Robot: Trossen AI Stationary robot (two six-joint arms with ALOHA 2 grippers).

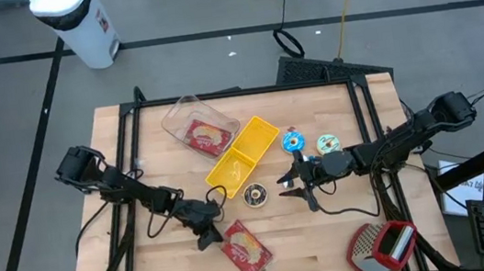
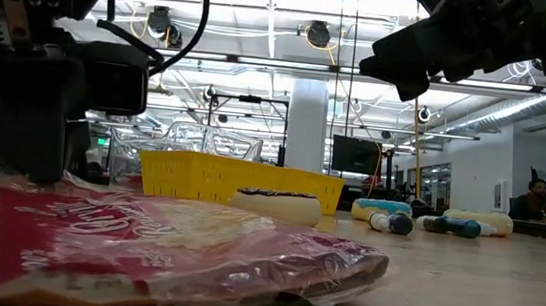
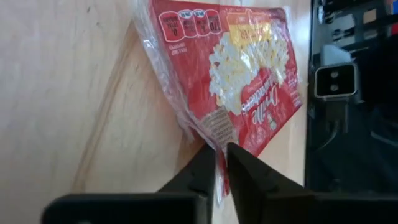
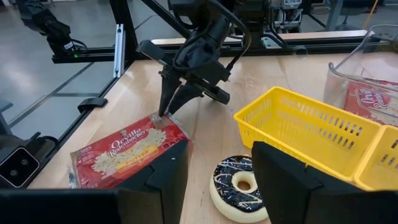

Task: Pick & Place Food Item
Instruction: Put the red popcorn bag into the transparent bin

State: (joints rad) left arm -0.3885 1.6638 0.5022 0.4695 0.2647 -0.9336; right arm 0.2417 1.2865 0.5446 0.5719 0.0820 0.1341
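Item: flat red plastic-wrapped popcorn packet [image 1: 244, 251], lying on the pale wooden table [image 1: 328, 236] at its near edge, left of centre and well apart from the yellow slotted plastic basket [image 1: 242, 153].

Handling: it is looking light, soft and crinkly; the glossy film is likely slippery, so the sealed edge seam is probably the best hold, since the flat face offers nothing to pinch.

Left gripper [image 3: 221, 160]: pressing its fingers together on the packet's far-left corner.

Right gripper [image 1: 291, 188]: hovering with fingers apart, just right of the chocolate-iced sprinkled doughnut [image 4: 241, 186], holding nothing.
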